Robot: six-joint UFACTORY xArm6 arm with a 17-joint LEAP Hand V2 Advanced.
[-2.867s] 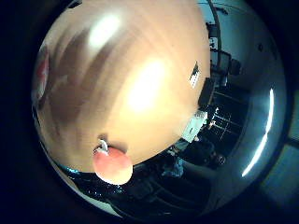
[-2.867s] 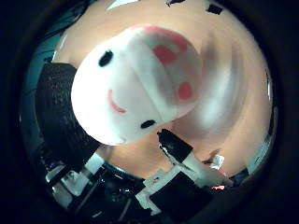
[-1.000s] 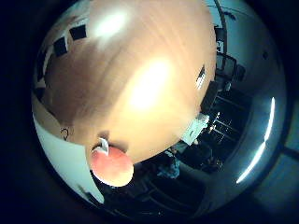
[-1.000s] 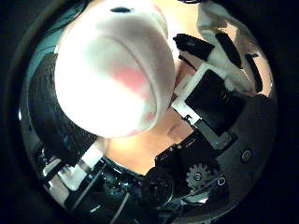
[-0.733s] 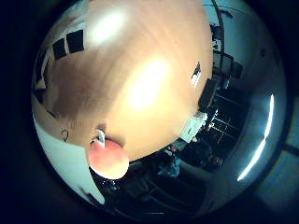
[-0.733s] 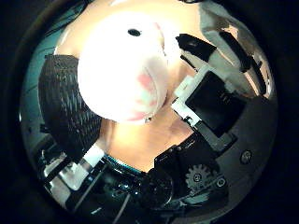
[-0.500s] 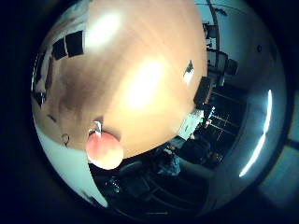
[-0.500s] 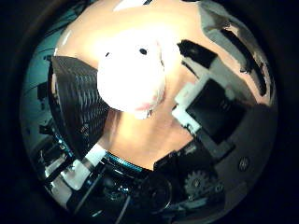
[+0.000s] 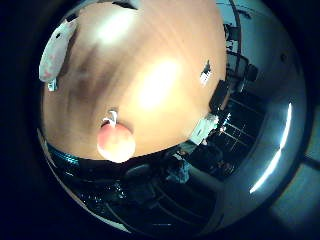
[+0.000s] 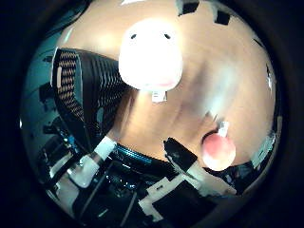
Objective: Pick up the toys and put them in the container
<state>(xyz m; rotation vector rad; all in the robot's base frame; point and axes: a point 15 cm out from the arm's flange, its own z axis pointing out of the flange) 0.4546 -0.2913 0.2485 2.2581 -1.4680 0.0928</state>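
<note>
Only a little of the hand (image 10: 183, 187) in the thumb-side view: black and white finger parts reaching in from the edge, with nothing between them; impossible to tell whether straight or curled. Clear of the hand, out on the wooden table (image 9: 165, 60): a white plush toy (image 10: 150, 53) with two black dot eyes and pink patches, a small tag hanging from its lower edge, lying on the bare wood and not touched by any finger. Just beside it, a black mesh container (image 10: 88, 102), its dark woven wall standing next to the plush, the toy outside it rather than in it. Nearer the table's edge and close to the visible finger parts: a round pink-red toy (image 9: 115, 141) with a small white tag, resting on the wood, well apart from the plush. Between the two toys only bare tabletop. Farther across the table, a few small dark patches (image 10: 203, 12) near its far edge, too small to make out. Beyond the table's edge, dim room clutter and a long bright ceiling light (image 9: 272, 155).
</note>
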